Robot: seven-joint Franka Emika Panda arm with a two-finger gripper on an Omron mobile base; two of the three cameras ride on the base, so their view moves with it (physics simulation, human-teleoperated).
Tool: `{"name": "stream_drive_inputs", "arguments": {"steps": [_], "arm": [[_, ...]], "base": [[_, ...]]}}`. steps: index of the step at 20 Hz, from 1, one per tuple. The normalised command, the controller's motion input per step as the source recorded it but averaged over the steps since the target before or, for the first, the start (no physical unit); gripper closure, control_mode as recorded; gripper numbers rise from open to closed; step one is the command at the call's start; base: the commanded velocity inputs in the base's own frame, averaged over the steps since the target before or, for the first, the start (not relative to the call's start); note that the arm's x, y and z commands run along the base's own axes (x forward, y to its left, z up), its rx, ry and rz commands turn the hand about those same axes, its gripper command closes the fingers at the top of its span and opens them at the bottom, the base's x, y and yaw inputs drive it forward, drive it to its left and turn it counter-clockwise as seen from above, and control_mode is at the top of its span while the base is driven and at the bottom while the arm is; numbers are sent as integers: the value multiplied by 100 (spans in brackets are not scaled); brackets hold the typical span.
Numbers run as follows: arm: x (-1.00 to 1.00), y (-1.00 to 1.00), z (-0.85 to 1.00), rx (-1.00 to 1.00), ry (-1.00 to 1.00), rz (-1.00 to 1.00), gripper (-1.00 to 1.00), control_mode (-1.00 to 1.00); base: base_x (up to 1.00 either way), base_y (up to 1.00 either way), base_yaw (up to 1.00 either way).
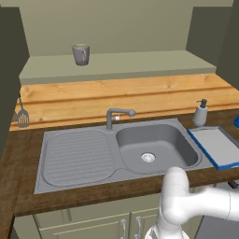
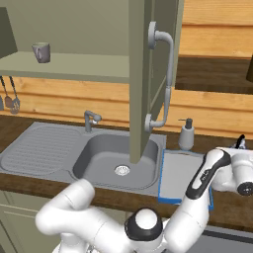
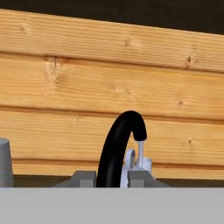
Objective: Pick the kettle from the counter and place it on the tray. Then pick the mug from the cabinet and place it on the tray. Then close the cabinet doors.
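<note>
Black arched handle of the kettle is sitting right at the jaws in the hand view, rising between the two dark fingertips; pale kettle parts are showing just behind it. Jaws are looking closed around the handle base, but contact itself is cut off by the frame edge, so I cannot tell whether they are actually clamping it. Orange-wood wall panelling is running across the background.

Right base view: white arm is reaching to the right over the bench, wrist sitting just past the tray's right edge, with a bit of black poking up above it. Tray is lying on the bench right of the sink, blue rim touching the sink's edge. Grey soap pump bottle is standing just behind the tray.

Left base view: a sliver of blue kettle is showing at the right frame edge, beyond the tray.

Mug is standing upright on the cabinet's pale green shelf, left of centre. Cabinet door is hanging open, its silver bar handle facing the camera. Faucet is standing behind the basin.
</note>
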Motion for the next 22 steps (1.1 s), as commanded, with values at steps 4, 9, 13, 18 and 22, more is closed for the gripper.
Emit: {"name": "stream_drive_inputs", "arguments": {"steps": [4,9,13,18,22], "arm": [[-60,28,20,0,2,3,100,-100],[-47,48,10,0,1,4,100,-100],[-37,41,38,1,0,8,100,-100],[-40,47,19,3,1,5,100,-100],[-18,48,22,6,3,3,100,-100]], "base": [[0,0,0],[0,0,0],[0,0,0],[0,0,0],[0,0,0]]}}
